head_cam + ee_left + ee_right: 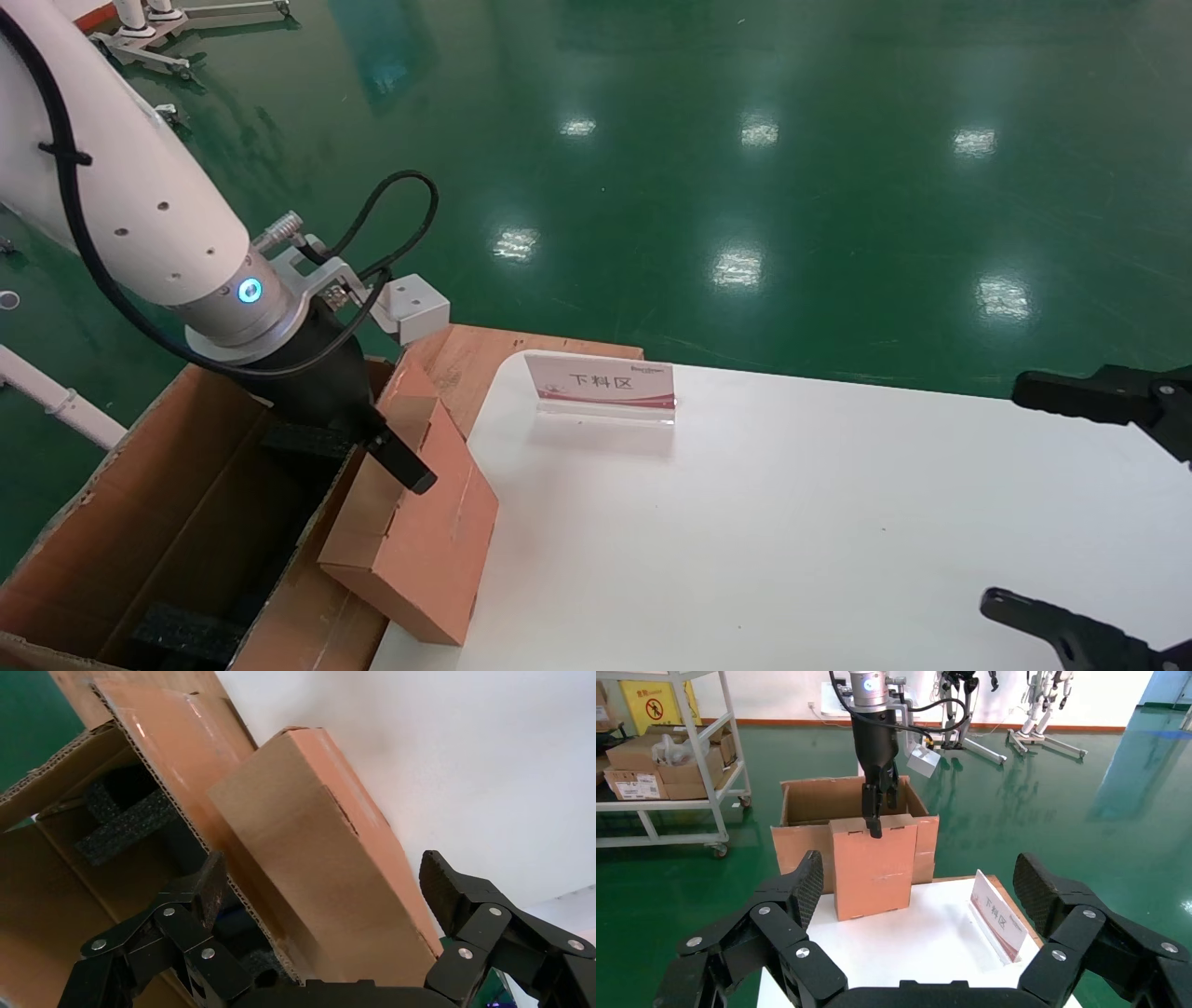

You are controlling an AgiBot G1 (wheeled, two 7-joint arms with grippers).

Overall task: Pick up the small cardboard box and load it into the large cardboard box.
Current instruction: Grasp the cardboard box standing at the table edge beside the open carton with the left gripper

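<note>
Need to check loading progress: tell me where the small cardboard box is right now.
Head view, left side: the small cardboard box stands tilted at the white table's edge, leaning against the large cardboard box, under the left gripper.

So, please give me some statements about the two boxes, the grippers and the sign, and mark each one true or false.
1. The small box lies flat inside the large box. False: it stands tilted at the table edge, leaning against the large box's flap.
2. The left gripper is at the small box's top edge. True.
3. The left gripper is shut on the small box. False: the left wrist view shows its fingers spread wide.
4. The right gripper is open over the table. True.
5. A sign stands on the table. True.
6. Black foam is on the table. False: it is inside the large box.
</note>
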